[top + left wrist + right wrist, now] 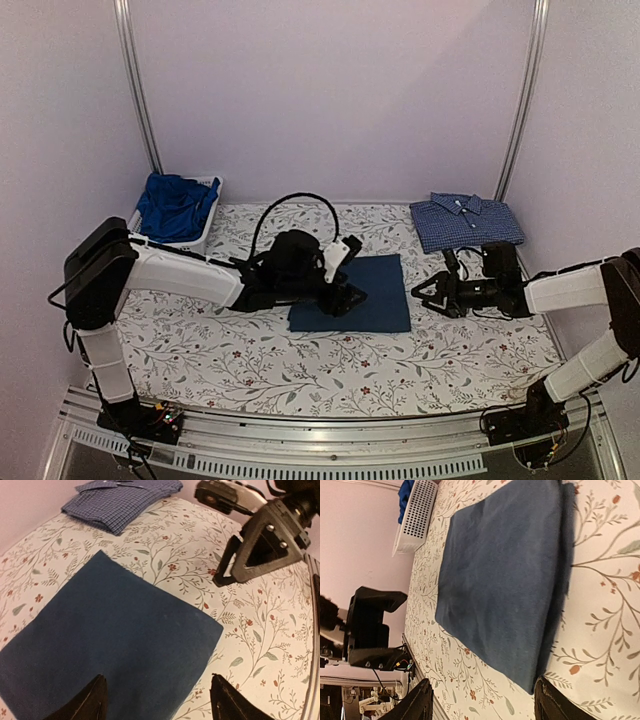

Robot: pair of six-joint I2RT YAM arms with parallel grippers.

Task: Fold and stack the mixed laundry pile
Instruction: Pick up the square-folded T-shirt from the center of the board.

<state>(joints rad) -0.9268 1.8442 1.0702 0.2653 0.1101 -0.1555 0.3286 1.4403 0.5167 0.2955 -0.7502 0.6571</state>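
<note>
A dark navy T-shirt [357, 293] lies folded flat in the middle of the floral cloth; it also shows in the left wrist view [100, 645] and the right wrist view [505, 575]. A blue checked collared shirt [465, 220] lies folded at the back right, also in the left wrist view [120, 502]. A royal-blue garment [175, 205] fills the white mesh basket [212, 225] at the back left. My left gripper [350, 298] is open and empty over the T-shirt's left part [157, 700]. My right gripper [425, 293] is open and empty just right of the T-shirt [482, 705].
The table wears a white cloth with a floral print [330, 365]. The basket stands at the back left corner, seen also in the right wrist view [417, 512]. Metal rails run up the back wall [135, 80]. The right arm shows in the left wrist view [262, 540].
</note>
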